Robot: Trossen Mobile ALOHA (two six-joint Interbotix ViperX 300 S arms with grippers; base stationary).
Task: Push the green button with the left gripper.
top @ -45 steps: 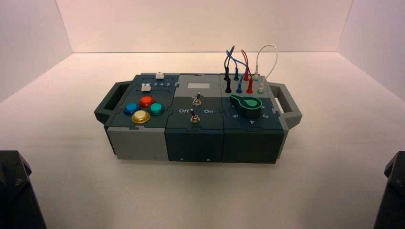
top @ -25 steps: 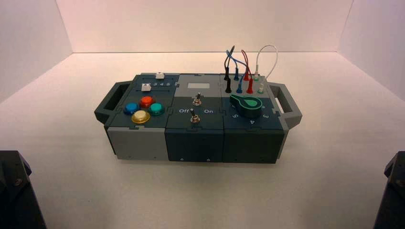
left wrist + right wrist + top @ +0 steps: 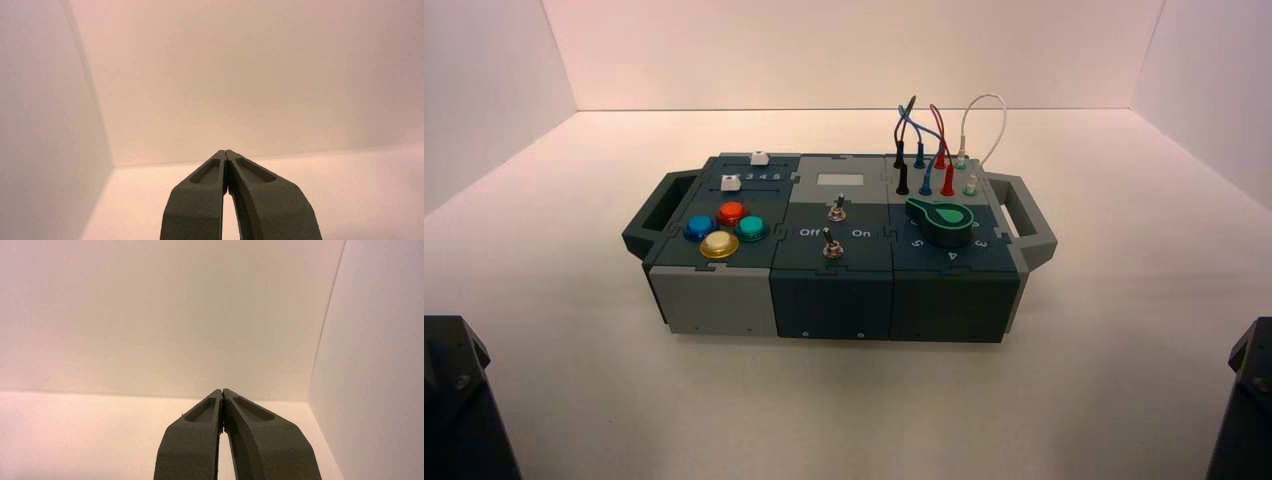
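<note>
The green button is a small teal-green dome on the box's left section, right of the blue button, with the red button behind and the yellow button in front. The left gripper is shut and empty, pointing at bare floor and wall; its arm is parked at the lower left corner of the high view, far from the box. The right gripper is shut and empty; its arm is parked at the lower right corner.
The box stands mid-floor with a handle on each end. Two toggle switches sit in the middle, a dark-green knob on the right, coloured wires behind it. White walls enclose the area.
</note>
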